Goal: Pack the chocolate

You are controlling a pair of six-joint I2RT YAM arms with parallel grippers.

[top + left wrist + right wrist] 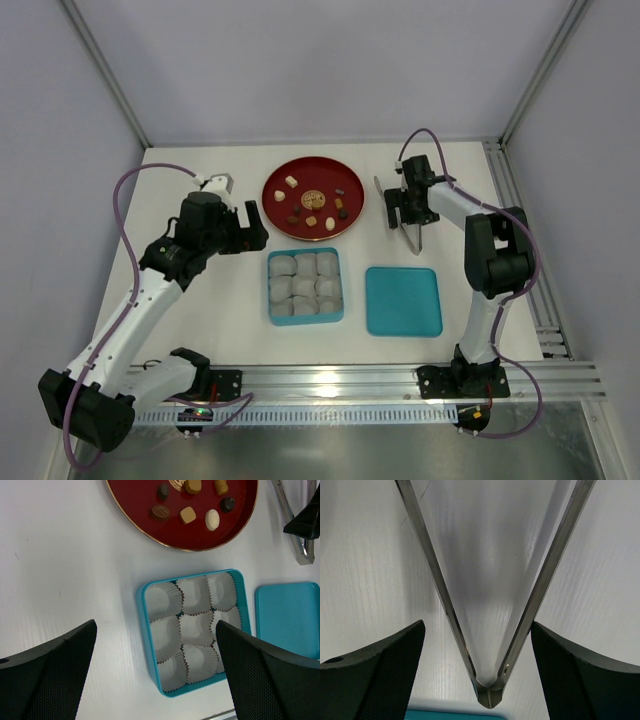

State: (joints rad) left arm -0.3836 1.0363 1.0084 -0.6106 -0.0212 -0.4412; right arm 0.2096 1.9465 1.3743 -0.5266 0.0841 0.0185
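Now right fingers apart astride the tongs, left fingers wide apart near the teal box.

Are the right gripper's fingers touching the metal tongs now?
One seems to be. The right wrist view shows bare table between the tongs and only the left finger of the right gripper.

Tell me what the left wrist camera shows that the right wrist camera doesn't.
Only the left wrist: the round red tray with the small cream, tan and brown chocolate pieces, and the square teal box lined with white crinkled paper cups. Only the right wrist: a close look at the steel tongs, their joined end between the fingers of the open right gripper. Both: the tongs, the white table and the flat teal lid, just a sliver in the right wrist view.
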